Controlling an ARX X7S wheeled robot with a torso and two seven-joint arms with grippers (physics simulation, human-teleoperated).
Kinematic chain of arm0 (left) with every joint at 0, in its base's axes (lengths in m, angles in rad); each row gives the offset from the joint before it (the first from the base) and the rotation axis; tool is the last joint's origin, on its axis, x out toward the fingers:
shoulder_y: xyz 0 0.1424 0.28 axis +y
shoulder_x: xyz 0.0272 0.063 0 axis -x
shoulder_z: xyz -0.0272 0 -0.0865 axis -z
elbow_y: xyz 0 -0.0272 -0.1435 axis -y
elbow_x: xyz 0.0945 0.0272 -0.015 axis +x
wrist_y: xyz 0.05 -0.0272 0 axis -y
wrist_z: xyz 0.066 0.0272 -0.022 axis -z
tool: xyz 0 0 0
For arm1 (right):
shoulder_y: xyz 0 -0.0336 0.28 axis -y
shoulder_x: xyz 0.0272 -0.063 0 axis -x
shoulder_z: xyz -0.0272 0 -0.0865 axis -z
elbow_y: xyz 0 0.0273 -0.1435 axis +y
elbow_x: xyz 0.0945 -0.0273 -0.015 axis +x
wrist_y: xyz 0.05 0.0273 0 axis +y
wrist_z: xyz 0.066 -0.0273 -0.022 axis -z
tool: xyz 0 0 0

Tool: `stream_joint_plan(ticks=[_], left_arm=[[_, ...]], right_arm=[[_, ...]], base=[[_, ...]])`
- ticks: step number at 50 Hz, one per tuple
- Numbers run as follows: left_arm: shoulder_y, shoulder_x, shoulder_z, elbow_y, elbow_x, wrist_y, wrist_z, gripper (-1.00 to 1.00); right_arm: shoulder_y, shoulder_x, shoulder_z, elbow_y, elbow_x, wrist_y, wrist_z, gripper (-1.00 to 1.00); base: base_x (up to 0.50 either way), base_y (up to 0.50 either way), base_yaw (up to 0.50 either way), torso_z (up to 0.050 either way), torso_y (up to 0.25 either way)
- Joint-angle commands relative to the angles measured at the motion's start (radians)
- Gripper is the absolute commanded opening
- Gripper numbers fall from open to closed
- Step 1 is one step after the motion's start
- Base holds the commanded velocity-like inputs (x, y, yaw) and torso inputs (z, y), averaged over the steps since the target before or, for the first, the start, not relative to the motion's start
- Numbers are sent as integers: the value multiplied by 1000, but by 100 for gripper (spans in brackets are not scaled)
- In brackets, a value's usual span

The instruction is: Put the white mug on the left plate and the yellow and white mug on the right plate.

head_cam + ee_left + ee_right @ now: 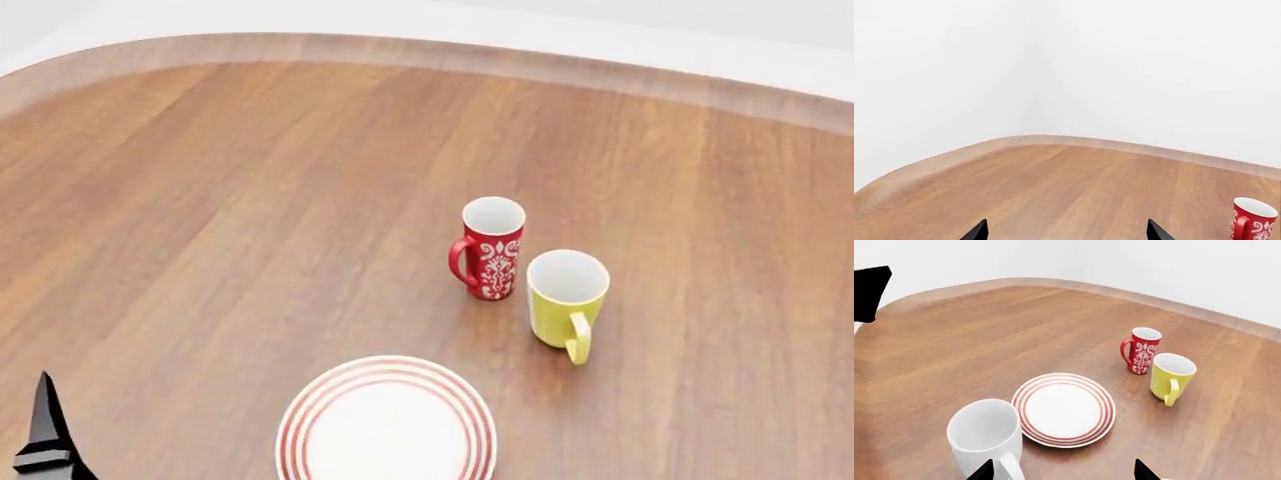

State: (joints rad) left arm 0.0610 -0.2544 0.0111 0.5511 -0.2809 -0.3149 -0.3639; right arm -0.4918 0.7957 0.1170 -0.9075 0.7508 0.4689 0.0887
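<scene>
The white mug [985,435] stands upright beside a red-ringed white plate [1064,409]. The plate also shows in the head view [387,425], at the near edge. Only this one plate shows; I cannot tell which of the two it is. The yellow and white mug [566,297] stands upright beyond the plate, handle toward me; it also shows in the right wrist view [1170,378]. My right gripper [1064,472] is open and empty, one fingertip next to the white mug's handle. My left gripper [1067,232] is open and empty over bare table.
A red mug with a white floral pattern [491,248] stands just left of the yellow mug, and also shows in the left wrist view [1253,220]. The wooden table's rounded far edge [400,48] meets a white wall. A black finger [47,440] shows at the head view's lower left.
</scene>
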Motion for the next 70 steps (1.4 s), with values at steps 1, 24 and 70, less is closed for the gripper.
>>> stream_joint_plan(ticks=[1, 24, 70], left_arm=[[-12, 21, -36, -23, -1, 19, 16, 100], [-6, 23, -23, -26, -3, 32, -4, 100], [5, 9, -5, -11, -23, 34, -28, 100]], right_arm=[[7, 54, -4, -18, -25, 44, -62, 100], [360, 163, -77, 126, 191, 204, -125, 100], [870, 75, -526, 303, 54, 451, -332, 100]], base=[[0, 0, 0, 0, 0], [0, 0, 0, 0, 0], [0, 0, 0, 0, 0]])
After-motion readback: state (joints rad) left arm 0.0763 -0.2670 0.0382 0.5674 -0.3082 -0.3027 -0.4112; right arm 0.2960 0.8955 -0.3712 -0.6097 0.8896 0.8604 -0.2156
